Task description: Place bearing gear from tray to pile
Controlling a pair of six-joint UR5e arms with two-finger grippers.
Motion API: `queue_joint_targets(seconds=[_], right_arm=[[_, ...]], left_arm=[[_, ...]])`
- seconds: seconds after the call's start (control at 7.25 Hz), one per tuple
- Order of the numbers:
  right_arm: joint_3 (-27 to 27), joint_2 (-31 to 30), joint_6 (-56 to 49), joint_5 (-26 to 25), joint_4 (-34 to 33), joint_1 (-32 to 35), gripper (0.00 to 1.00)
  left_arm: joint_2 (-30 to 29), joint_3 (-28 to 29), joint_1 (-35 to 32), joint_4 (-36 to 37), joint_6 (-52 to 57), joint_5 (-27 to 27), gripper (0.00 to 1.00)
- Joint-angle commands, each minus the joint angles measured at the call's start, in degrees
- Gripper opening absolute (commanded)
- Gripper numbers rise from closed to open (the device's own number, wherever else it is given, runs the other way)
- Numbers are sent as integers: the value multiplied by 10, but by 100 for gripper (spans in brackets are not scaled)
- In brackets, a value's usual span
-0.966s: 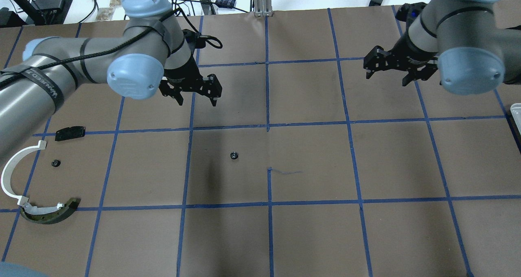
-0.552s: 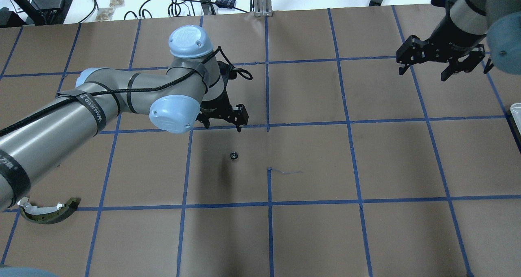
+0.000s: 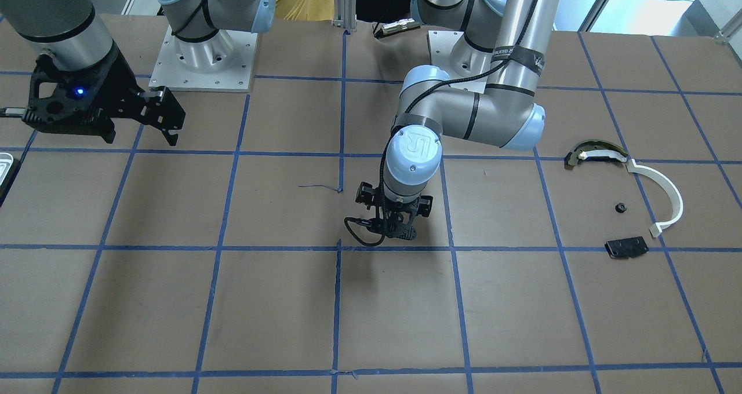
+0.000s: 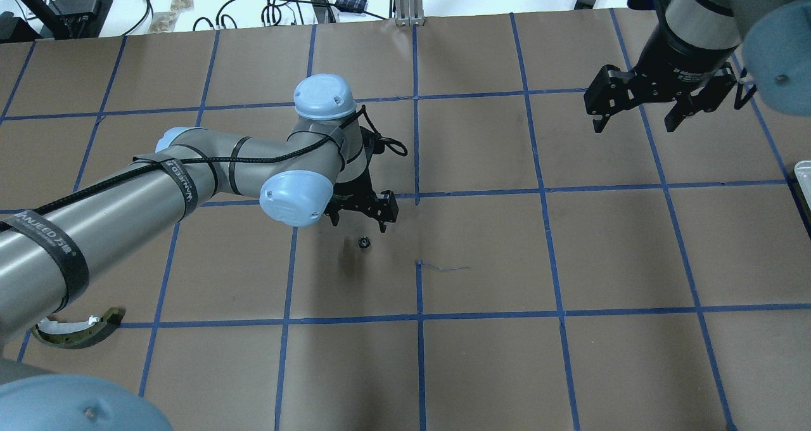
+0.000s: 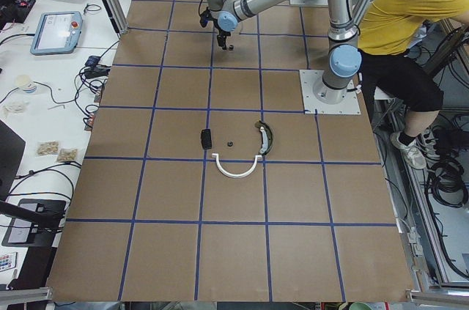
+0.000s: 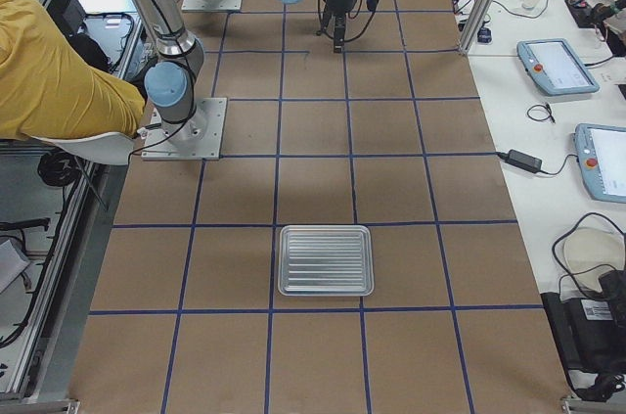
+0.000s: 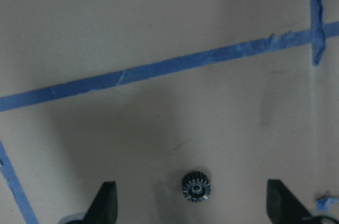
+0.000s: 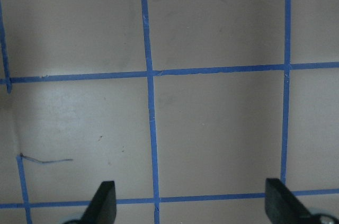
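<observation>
The bearing gear [image 4: 363, 242], small, black and toothed, lies alone on the brown paper near the table's middle. In the left wrist view the bearing gear [image 7: 196, 186] sits between the two fingertips, a little beyond them. My left gripper [image 4: 360, 225] is open and empty, low over the table right beside it. My right gripper [image 4: 633, 127] is open and empty, high at the far right. The pile holds a white curved strip [image 3: 666, 194], an olive-edged curved piece [image 3: 591, 152], a black plate [image 3: 626, 247] and a second small gear [image 3: 619, 208]. The tray [image 6: 284, 259] is empty.
Only a sliver of the tray [image 4: 803, 177] shows at the overhead view's right edge. Blue tape lines grid the paper. A person in yellow sits behind the robot bases. Cables and tablets lie beyond the far edge.
My left gripper has swung right and slightly back and come down next to the gear, its arm now covering most of the pile in the overhead view. My right gripper moved right, then partly back.
</observation>
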Motion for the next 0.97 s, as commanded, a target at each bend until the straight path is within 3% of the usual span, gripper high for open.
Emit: queue_joint_targets(seconds=[0.0, 0.14, 0.41, 0.55, 0.69, 0.83], right_arm=[[-92, 57, -22, 1, 37, 18, 100], [-90, 56, -19, 0, 35, 29, 100], [-68, 57, -14, -6, 29, 44, 100], [-68, 54, -19, -1, 29, 42, 100], [-68, 53, -18, 0, 28, 40, 100], [-68, 52, -17, 0, 28, 41, 100]], left_arm=[[-7, -3, -1, -3, 1, 1, 94], [-11, -4, -1, -4, -2, 2, 84], [-20, -3, -1, -4, -2, 5, 81], [-19, -3, -1, -4, -3, 2, 71], [-19, -3, -1, -7, -3, 4, 46], [-18, -3, -1, -11, -3, 4, 38]])
